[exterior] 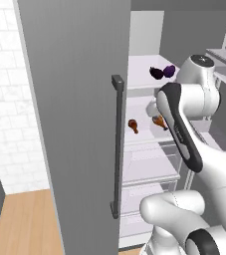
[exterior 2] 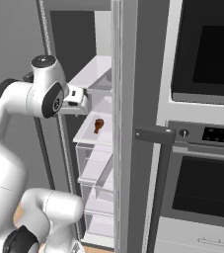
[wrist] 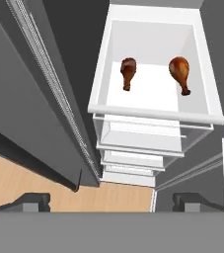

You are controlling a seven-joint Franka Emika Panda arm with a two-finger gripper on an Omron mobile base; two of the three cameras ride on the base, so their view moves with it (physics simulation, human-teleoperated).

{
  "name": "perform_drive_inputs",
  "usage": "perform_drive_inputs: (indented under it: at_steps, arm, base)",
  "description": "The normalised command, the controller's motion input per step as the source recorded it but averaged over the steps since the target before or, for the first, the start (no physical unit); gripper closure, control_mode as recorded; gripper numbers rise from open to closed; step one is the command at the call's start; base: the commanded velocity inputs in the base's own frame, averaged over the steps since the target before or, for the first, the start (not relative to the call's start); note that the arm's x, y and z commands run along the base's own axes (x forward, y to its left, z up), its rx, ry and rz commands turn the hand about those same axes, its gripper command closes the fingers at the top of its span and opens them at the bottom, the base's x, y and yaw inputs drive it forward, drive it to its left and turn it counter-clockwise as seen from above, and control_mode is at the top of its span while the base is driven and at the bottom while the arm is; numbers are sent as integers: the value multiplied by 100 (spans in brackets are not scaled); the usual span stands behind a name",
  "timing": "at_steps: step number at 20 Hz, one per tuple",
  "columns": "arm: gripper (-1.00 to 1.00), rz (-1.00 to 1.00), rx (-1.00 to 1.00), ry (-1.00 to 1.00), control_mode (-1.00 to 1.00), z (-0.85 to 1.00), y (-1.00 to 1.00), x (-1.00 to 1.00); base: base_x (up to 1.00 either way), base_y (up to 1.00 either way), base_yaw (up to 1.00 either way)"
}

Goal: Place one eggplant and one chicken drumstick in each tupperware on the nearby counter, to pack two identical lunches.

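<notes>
The white arm rose from the base, bent at its dark elbow joint and reached forward and up at about mid-height. The wrist turned the hand so that it looked steeply downward. The pincer [wrist: 111,201] stood wide open, its two dark fingertips [wrist: 32,201] far apart at the bottom of the hand view, with nothing between them and nothing held.

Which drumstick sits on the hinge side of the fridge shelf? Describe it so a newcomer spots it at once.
Start at the open fridge behind the tall grey door. One shelf below the two purple eggplants, on the white shelf, lie two chicken drumsticks. The one meant lies nearer the door's edge, darker and browner than its orange neighbour.
</notes>
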Motion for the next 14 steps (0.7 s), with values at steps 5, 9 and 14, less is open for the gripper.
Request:
perform_drive_inputs:
  at_steps: [5, 9, 14]
  arm:
    - [-100, -10, -1, -13, -100, 31, 0, 4]
    - [-100, -10, 0, -9, -100, 54, 0, 13]
    - [-100, -14, 0, -2, -100, 55, -3, 26]
  base:
    - [0, 0, 0]
    - [0, 0, 0]
    - [0, 0, 0]
